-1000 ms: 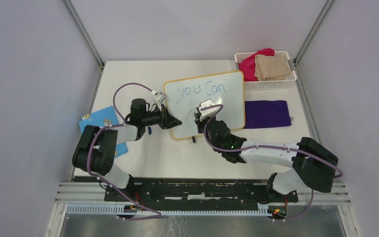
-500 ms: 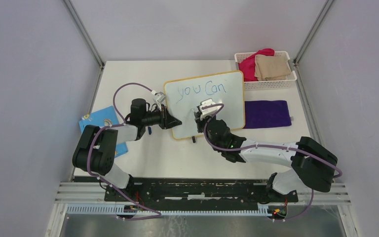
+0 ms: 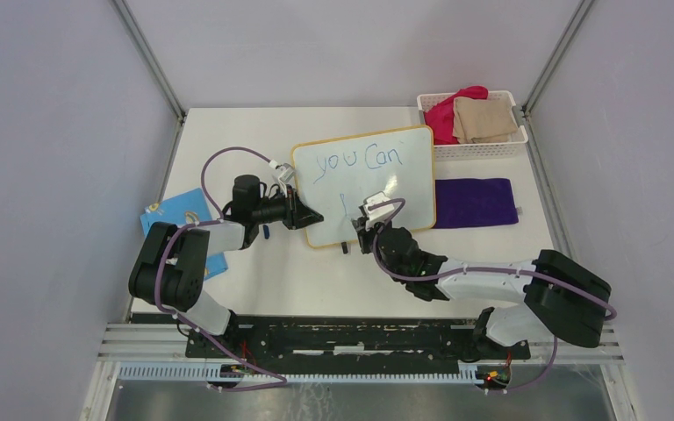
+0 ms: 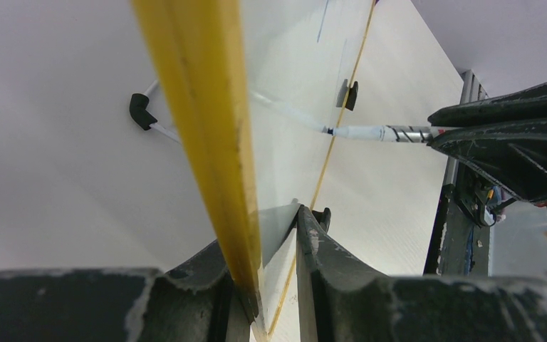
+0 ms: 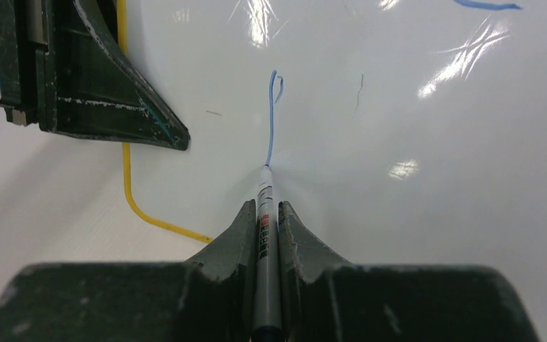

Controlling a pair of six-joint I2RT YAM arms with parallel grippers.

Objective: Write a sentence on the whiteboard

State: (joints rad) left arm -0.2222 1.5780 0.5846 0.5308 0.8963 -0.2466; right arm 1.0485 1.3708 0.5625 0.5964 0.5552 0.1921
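Note:
The whiteboard (image 3: 404, 171) with a yellow rim stands tilted on the table, with "you Can" (image 3: 357, 160) in blue on its top line. Below it is a short vertical blue stroke (image 3: 344, 203), which in the right wrist view is a thin line with a small loop (image 5: 272, 114). My right gripper (image 3: 370, 224) is shut on a silver marker (image 5: 263, 214) whose tip touches the board at the stroke's lower end. My left gripper (image 4: 263, 235) is shut on the board's yellow left edge (image 4: 199, 121), near its lower corner (image 3: 311, 216).
A white basket (image 3: 472, 147) with pink and beige cloths stands at the back right. A purple cloth (image 3: 476, 202) lies right of the board. A blue card (image 3: 180, 219) lies at the table's left edge. A small dark blue object (image 3: 265, 231) lies under my left arm.
My right gripper has drawn the marker down the board toward its near edge, leaving a new vertical blue stroke under "you". The left gripper and the board have stayed put.

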